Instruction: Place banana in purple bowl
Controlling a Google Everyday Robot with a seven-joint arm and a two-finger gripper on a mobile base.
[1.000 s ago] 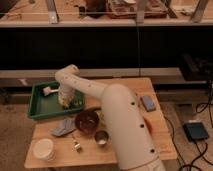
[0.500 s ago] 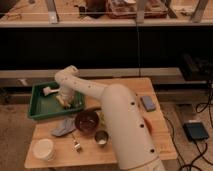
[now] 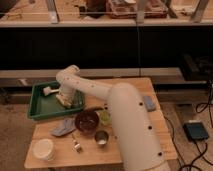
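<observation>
Banana is one thing I can pick out on my feed. The only yellowish patch is the banana at the tip of the gripper (image 3: 62,100), which is down inside the green tray (image 3: 44,106), up and to the left of the purple bowl (image 3: 86,121). I read the gripper's fingers as drawn together, but I cannot tell whether anything sits between them.

The purple bowl stands on the wooden table (image 3: 155,135), just below the tray's near right corner, and its inside looks dark. Just right of the bowl, nearly touching it, is a small light-green cup (image 3: 105,117). Below and right of the bowl stands a metal cup (image 3: 101,138). A crumpled blue-grey cloth (image 3: 63,127) lies just left of the bowl. Farther down and left sits a round white container (image 3: 43,149). A white object (image 3: 47,90) lies in the tray, up and left of the bowl, beyond the gripper. The robot's white arm (image 3: 125,115) passes close to the bowl's right, and a blue sponge (image 3: 149,103) lies well to the bowl's right, past the arm.
</observation>
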